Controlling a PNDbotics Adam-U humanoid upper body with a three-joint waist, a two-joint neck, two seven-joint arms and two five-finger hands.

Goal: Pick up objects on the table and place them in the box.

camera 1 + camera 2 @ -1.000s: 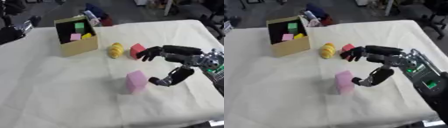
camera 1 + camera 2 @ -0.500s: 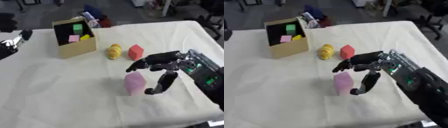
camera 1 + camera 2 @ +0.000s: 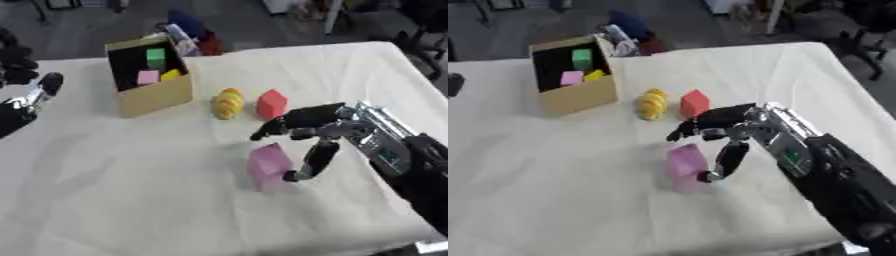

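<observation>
A tall pink block stands on the white cloth near the middle. My right hand arches over it, fingers spread above its top and the thumb down against its right side, open around it. A yellow ridged object and a red cube lie just behind. The cardboard box at the back left holds green, pink and yellow pieces. My left hand shows at the left edge, away from the objects.
The table's white cloth is wrinkled, with bare room at the front left. Blue and red items lie behind the box beyond the table's far edge. Chair legs stand at the back right.
My right hand has closed in on the pink block from the right, the thumb now at its side. The left hand has shifted slightly at the left edge.
</observation>
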